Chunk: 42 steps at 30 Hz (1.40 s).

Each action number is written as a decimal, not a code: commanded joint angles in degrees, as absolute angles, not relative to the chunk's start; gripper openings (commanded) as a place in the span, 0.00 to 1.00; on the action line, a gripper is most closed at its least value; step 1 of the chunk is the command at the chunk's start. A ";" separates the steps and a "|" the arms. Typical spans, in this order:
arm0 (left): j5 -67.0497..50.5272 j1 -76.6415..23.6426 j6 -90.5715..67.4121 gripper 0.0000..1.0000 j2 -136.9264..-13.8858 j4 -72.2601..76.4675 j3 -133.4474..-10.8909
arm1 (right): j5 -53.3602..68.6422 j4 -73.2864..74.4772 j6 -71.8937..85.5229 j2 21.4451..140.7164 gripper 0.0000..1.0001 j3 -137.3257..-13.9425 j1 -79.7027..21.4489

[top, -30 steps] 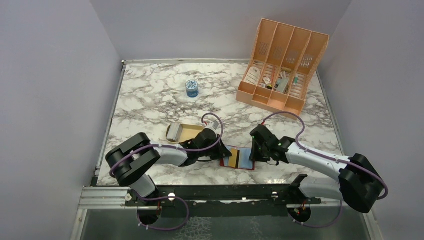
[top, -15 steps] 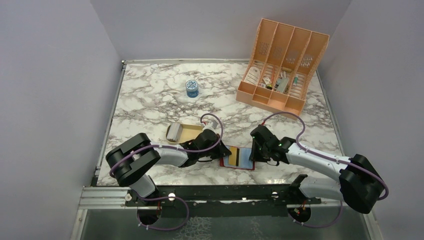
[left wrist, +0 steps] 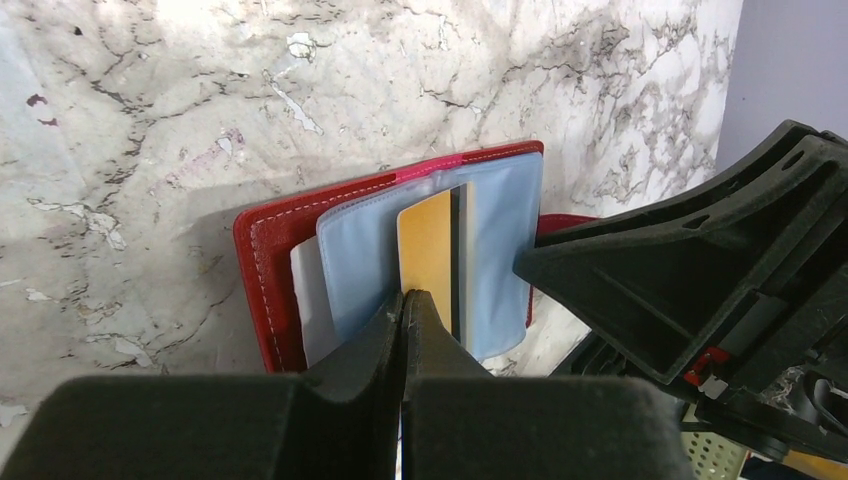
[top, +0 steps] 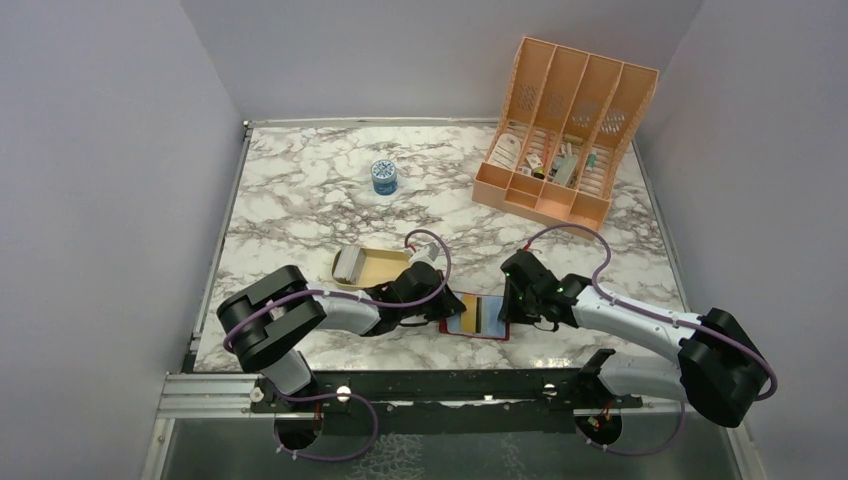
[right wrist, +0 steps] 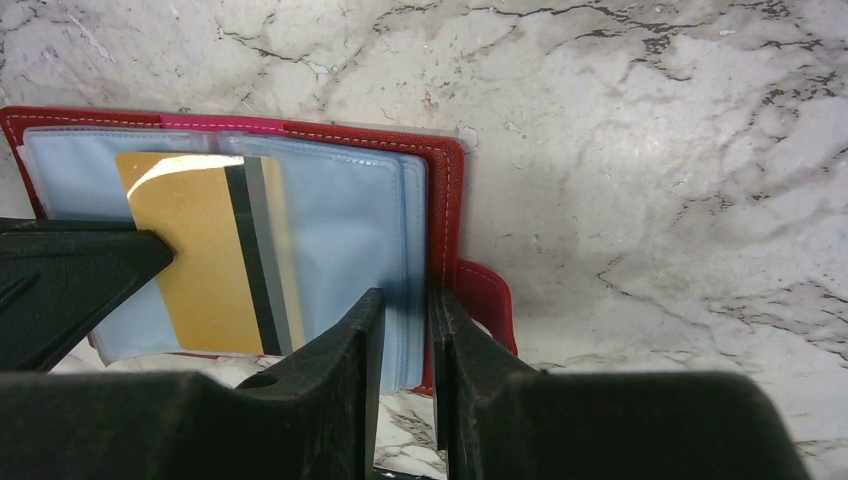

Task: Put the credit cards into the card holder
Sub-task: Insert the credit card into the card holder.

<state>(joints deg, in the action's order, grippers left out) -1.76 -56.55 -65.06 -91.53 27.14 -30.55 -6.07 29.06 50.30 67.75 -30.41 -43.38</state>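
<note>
The dark red card holder [top: 490,318] lies open near the table's front edge, pale blue pockets up. A gold credit card [left wrist: 425,250] with a black stripe sits partly inside a blue pocket; it also shows in the right wrist view [right wrist: 200,265]. My left gripper [left wrist: 403,297] is shut, its tips against the card's near edge. My right gripper [right wrist: 405,300] is part open over the holder's right edge [right wrist: 445,200], with blue pockets and red cover between the jaws. A greyish stack of cards [top: 348,263] lies in the tan tray.
The tan tray [top: 385,262] sits just left of and behind the holder. A peach slotted organizer [top: 565,135] stands at the back right. A small blue jar [top: 384,176] stands at the back centre. Both arms [top: 340,310] crowd the front middle.
My left gripper has edged to the right and the gold card has slid further into the blue pocket. The right gripper has stayed on the holder's right edge.
</note>
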 commanded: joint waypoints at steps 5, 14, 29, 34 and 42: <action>-0.05 -57.66 -64.83 0.08 -91.57 26.89 -31.58 | -3.25 25.60 52.15 68.20 0.23 -29.80 -43.51; 0.99 -57.66 -63.43 0.37 -87.20 26.02 -31.10 | -6.86 30.00 51.34 64.90 0.22 -31.86 -43.51; 0.11 -59.10 -62.93 0.28 -91.54 26.02 -33.06 | -7.10 27.50 51.64 67.38 0.17 -29.70 -43.51; 0.07 -59.90 -62.90 0.20 -93.00 26.06 -34.34 | -6.16 26.04 51.75 67.94 0.17 -28.98 -43.51; 0.76 -61.28 -63.64 0.23 -94.15 26.02 -35.85 | -5.40 24.75 52.04 68.79 0.16 -28.65 -43.51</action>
<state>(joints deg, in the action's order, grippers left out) -0.45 -60.25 -63.55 -93.41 25.08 -34.24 -6.52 28.25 50.94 67.24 -29.93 -43.40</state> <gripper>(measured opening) 0.208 0.166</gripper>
